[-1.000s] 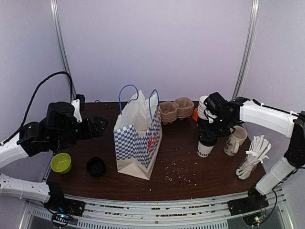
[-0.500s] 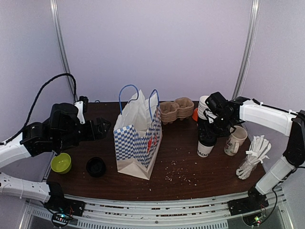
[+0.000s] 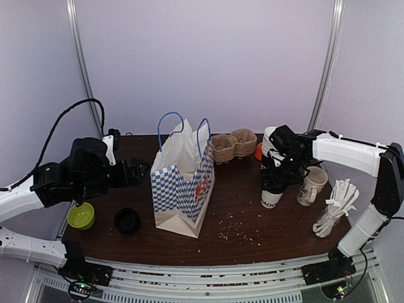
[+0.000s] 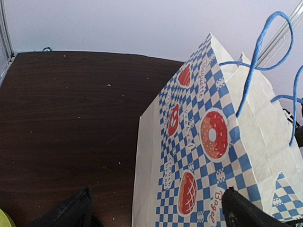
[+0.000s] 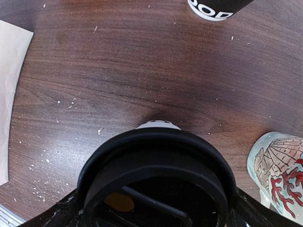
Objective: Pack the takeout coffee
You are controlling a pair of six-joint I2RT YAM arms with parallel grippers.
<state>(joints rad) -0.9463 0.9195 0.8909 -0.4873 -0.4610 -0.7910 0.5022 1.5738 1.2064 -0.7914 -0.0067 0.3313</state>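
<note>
Dark table point(image 3: 240, 218): checkered bag point(image 3: 183, 189) stands between bowl point(image 3: 81, 215) and coffee cup point(image 3: 271, 197).

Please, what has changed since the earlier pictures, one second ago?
The left claw moved right, closer to the bag, with its jaws open. The right claw shifted only slightly over the cup, with its jaws open on either side of the lid. Nothing was taken hold of or let go. The bag, cup, mug and green bowl stayed in place.
</note>
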